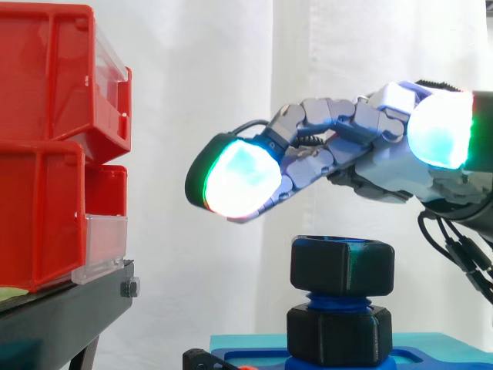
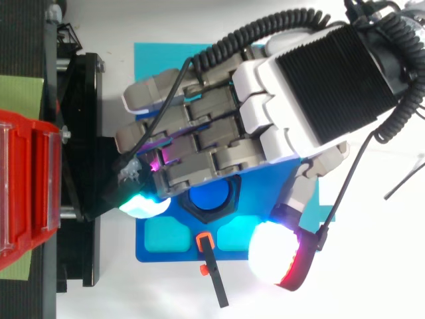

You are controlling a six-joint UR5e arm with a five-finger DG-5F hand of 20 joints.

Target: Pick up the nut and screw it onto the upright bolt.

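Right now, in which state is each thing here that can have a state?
Black plastic hexagonal nut: sitting on the bolt's top, not held.
Blue threaded bolt: upright, thread showing below the nut.
Hand: open, hovering above the nut, apart from it.
Red plastic bins: stacked on the black stand.

From above, the hand covers most of the nut; only its lower rim and the end of the bolt show. In the side view the frame edges cut off the blue base and the red bins.
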